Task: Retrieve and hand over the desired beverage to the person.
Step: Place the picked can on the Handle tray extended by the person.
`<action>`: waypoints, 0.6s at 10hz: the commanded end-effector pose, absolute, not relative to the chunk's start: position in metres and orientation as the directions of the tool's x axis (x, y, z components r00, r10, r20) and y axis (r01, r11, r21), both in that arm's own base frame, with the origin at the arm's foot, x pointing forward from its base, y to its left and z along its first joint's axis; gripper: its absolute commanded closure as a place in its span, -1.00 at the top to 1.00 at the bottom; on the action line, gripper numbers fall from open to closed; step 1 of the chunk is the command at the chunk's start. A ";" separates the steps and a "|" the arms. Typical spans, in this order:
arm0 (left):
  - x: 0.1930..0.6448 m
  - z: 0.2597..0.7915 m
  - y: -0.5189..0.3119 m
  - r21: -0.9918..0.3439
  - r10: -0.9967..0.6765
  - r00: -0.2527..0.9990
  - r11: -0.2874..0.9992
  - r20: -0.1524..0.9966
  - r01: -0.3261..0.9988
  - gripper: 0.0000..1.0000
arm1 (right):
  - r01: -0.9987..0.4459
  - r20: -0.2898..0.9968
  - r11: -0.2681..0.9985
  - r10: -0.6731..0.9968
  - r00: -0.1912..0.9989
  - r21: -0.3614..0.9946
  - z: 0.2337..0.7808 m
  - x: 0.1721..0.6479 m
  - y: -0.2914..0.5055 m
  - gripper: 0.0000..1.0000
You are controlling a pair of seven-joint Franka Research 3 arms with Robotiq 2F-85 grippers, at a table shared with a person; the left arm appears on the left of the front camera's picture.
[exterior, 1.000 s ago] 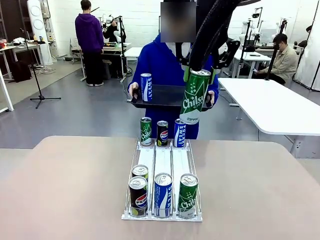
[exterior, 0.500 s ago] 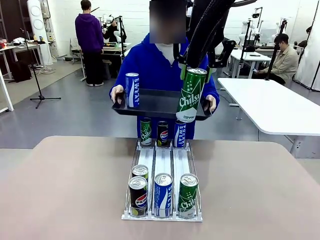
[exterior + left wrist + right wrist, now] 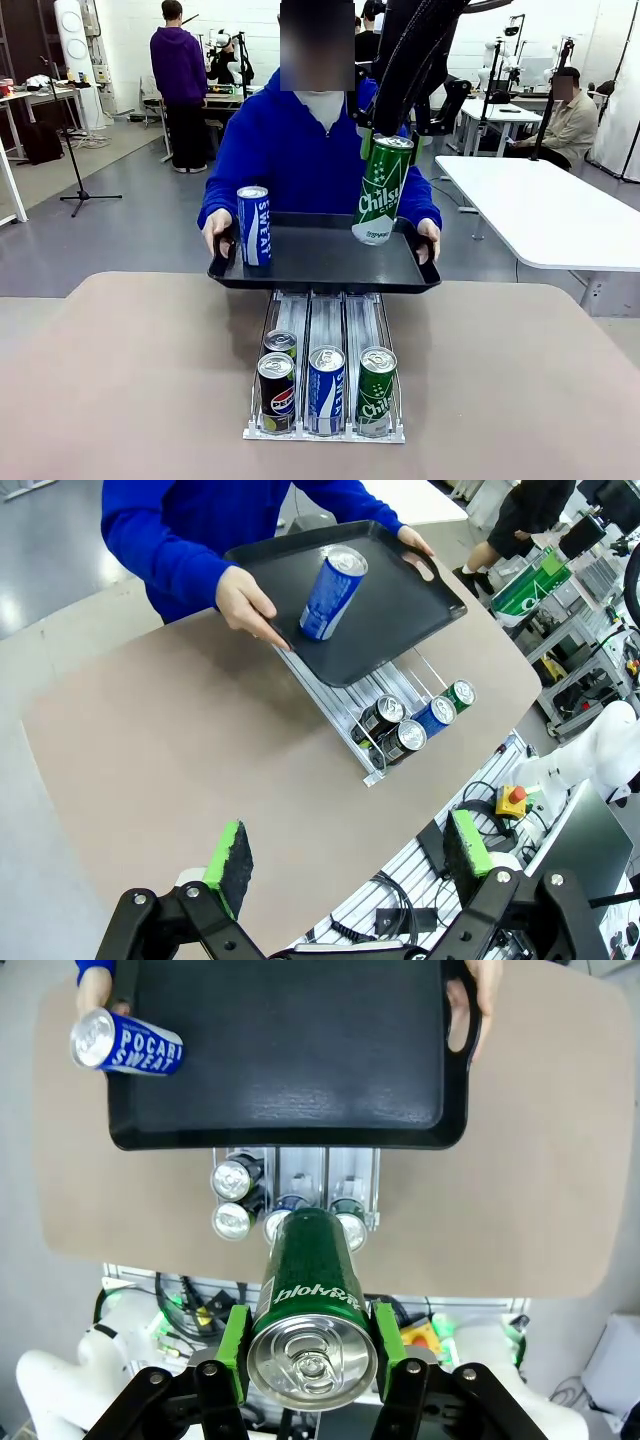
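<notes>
Tray (image 3: 320, 262) rim under green can (image 3: 381, 190), right end effector (image 3: 308, 1352) clamped

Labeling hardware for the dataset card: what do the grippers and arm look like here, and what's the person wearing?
Left gripper: black two-finger frame with green pads. Right gripper: the same black frame and green pads. Black corrugated cable sleeve runs down the right arm. Person: bright blue hoodie with long sleeves, white collar.

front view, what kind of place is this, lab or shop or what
Most likely a robotics lab or research workspace: white work tables stand across an open grey floor, a tripod stand is set up at the left, and other people work at benches behind.
</notes>
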State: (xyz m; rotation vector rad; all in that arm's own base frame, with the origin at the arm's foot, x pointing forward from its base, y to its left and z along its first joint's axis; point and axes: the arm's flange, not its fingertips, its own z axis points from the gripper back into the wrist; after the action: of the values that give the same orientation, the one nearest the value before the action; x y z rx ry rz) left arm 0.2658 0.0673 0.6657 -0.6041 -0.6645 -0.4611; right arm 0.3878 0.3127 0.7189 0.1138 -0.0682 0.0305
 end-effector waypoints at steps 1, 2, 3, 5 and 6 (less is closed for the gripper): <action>0.266 0.665 0.067 -0.362 -0.201 0.692 0.733 0.694 0.576 1.00 | -0.017 0.080 0.995 0.009 0.997 0.100 0.718 0.383 0.309 -1.00; 0.266 0.665 0.067 -0.362 -0.201 0.692 0.733 0.694 0.576 1.00 | -0.017 0.080 0.995 0.009 0.997 0.100 0.718 0.383 0.309 -1.00; 0.266 0.665 0.067 -0.362 -0.201 0.692 0.733 0.694 0.576 1.00 | -0.017 0.080 0.995 0.009 0.997 0.100 0.718 0.383 0.309 -1.00; 0.266 0.665 0.067 -0.362 -0.201 0.692 0.733 0.694 0.576 1.00 | -0.017 0.080 0.995 0.009 0.997 0.100 0.718 0.383 0.309 -1.00; 0.266 0.665 0.067 -0.362 -0.201 0.692 0.733 0.694 0.576 1.00 | -0.017 0.080 0.995 0.009 0.997 0.100 0.718 0.383 0.309 -1.00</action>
State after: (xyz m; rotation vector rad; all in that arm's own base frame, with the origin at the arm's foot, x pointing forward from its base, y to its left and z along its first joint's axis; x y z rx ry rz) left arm 0.2658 0.0673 0.6657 -0.6041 -0.6645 -0.4611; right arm 0.3883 0.3119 0.7190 0.1141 -0.0681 0.0291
